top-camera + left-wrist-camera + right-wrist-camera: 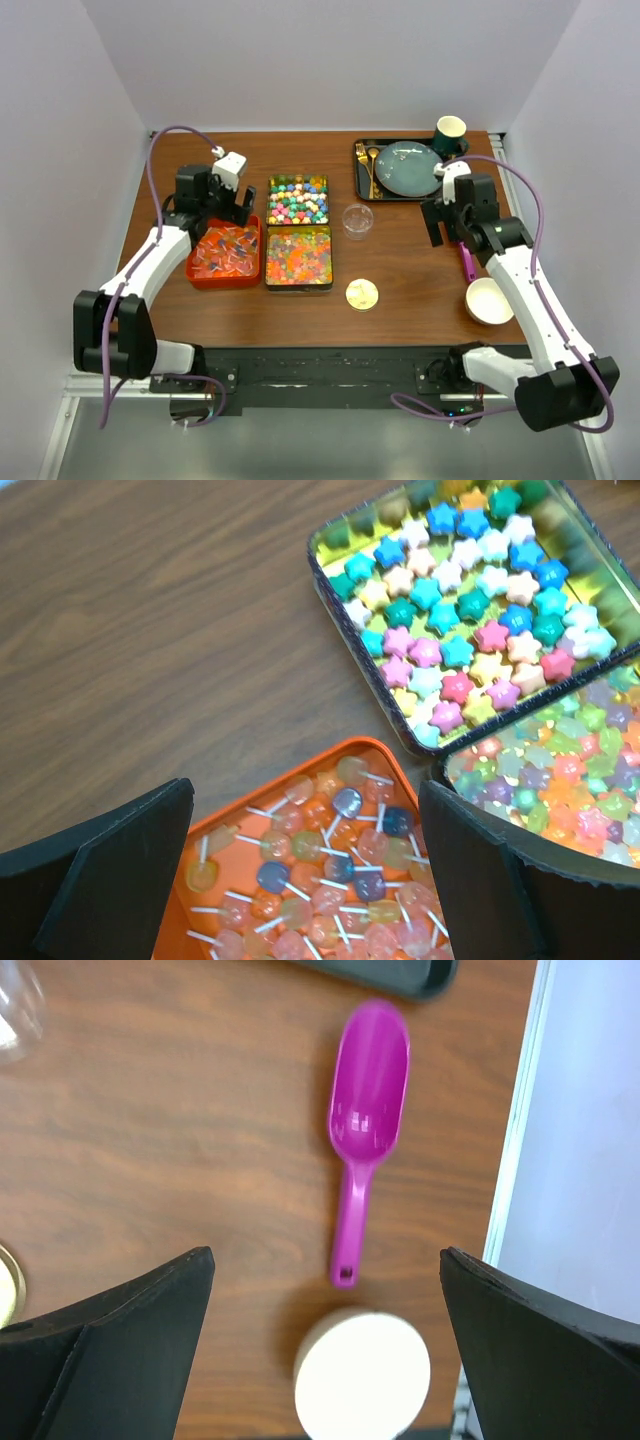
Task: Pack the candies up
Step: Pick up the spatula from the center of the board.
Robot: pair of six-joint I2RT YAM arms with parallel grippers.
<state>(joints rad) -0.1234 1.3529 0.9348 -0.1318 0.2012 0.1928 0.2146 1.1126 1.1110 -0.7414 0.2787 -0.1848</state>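
Overhead, candies [297, 199] fill two black tins [267, 200] on the desk [400, 270], with one red tray [225, 285] at their 9 o'clock. Left wrist: the left tool [305, 790], released, hangs over that tray. Right wrist: the right tool [325, 1255], also released, frames one purple scoop [365, 1110] at 12 o'clock and one white bowl [362, 1375] at 6.

Far tin [268, 200]: centre-left on the surface [400, 260], candies [297, 199] in it.
Near tin [299, 288]: in front of the far tin, touching it.
Lollipop tray [222, 284]: just left of the near tin.
Jar [357, 221]: right of the 2 tins.
Lid [362, 293]: in front of the jar.
Dish tray [390, 197]: far right, plate [410, 168] on it.
Scoop [466, 262]: right side, bowl [489, 301] just in front.
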